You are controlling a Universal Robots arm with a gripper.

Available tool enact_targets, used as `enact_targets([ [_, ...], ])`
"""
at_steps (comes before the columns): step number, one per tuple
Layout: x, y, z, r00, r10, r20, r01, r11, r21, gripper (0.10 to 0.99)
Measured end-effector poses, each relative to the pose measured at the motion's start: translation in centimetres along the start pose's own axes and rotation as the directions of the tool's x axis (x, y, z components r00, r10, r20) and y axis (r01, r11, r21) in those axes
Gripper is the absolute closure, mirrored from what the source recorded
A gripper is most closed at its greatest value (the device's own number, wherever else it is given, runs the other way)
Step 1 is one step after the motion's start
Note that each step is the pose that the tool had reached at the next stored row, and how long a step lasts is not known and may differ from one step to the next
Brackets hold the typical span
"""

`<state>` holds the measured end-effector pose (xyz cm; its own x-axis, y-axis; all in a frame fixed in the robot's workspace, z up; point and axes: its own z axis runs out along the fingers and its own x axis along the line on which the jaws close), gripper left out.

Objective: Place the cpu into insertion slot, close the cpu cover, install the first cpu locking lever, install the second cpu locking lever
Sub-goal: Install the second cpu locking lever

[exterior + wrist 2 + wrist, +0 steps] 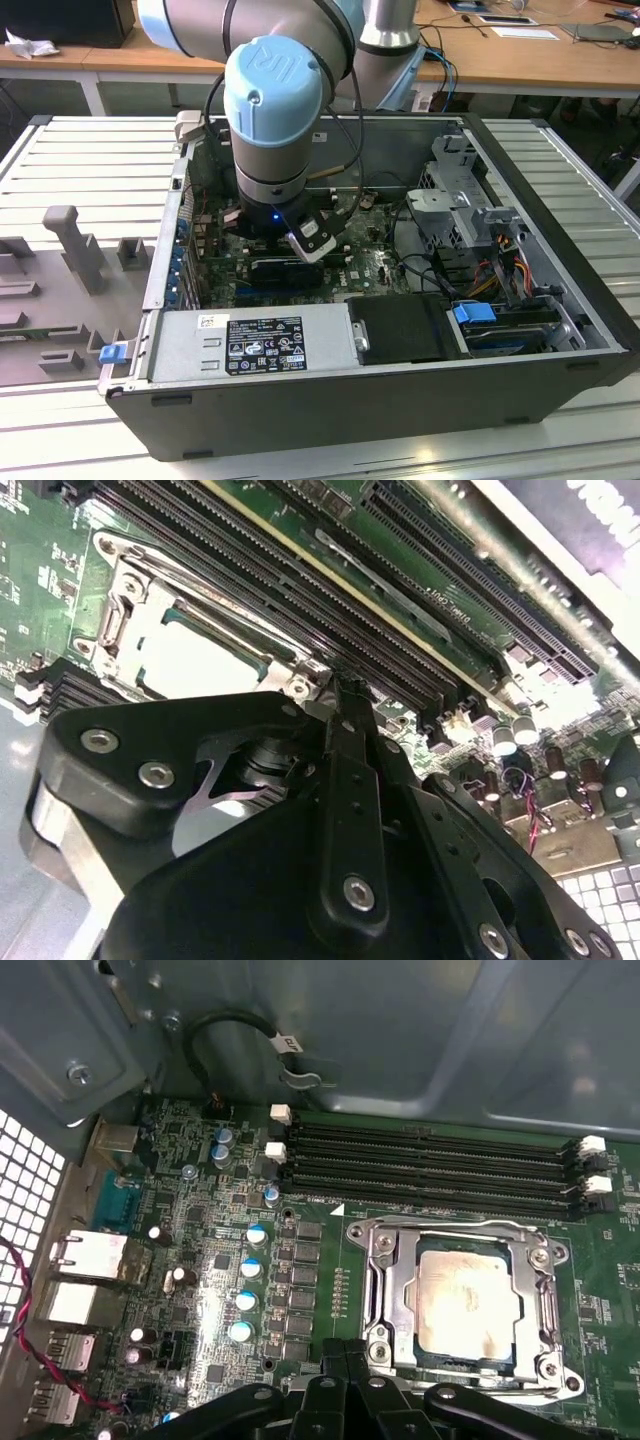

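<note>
Jaws closed: in both wrist views the fingers of the gripper [348,1352] lie together with nothing seen between them. Their tips stand at a corner of the cover [385,1280], at the socket's edge. Whether they touch the metal cannot be told.

Cpu [465,1295]: seated flat in the socket, its pale metallic top showing through the cover's square window. The cover lies down over it, framing all four sides. In the second wrist view the cpu [195,660] and cover [120,630] appear just beyond the gripper [335,685].

Board [200,1260]: green, with a row of blue-topped capacitors [248,1268] beside the socket. Four black memory slots [430,1160] run parallel along the socket's far side, near the case wall.

Exterior view: the arm [275,100] reaches down into the open case [560,370], its wrist over the middle of the board. The power supply [300,330] lies along the case's near side. It bears a black label [265,345] with white print and a small white sticker [207,321]. The writing on both is too small to tell. A blue clip [475,312] sits by the drive bay towards the exterior view's right.
</note>
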<state>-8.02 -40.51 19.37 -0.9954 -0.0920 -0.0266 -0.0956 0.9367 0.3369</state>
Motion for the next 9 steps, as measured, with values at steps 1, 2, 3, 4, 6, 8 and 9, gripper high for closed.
enact_targets([
  [1,-0.01,0.05,-0.12,1.0,0.0,0.0003,0.0,1.0,0.0,0.98],
  [2,-0.02,0.14,-0.39,1.0,0.0,0.0002,0.0,1.0,0.0,0.98],
  [3,-0.02,0.22,-0.61,1.0,0.0,0.0001,0.0,1.0,0.0,0.98],
  [4,-0.03,0.31,-0.85,1.0,0.0,0.0,0.0,1.0,0.0,0.98],
  [6,-0.04,0.44,-1.23,1.0,0.0,0.0,0.0,1.0,0.0,0.98],
  [8,-0.05,0.62,-1.71,1.0,0.0,0.0,0.0,1.0,0.0,0.98],
  [9,-0.06,0.62,-1.71,1.0,0.0,0.0001,0.0,1.0,0.0,0.98],
])
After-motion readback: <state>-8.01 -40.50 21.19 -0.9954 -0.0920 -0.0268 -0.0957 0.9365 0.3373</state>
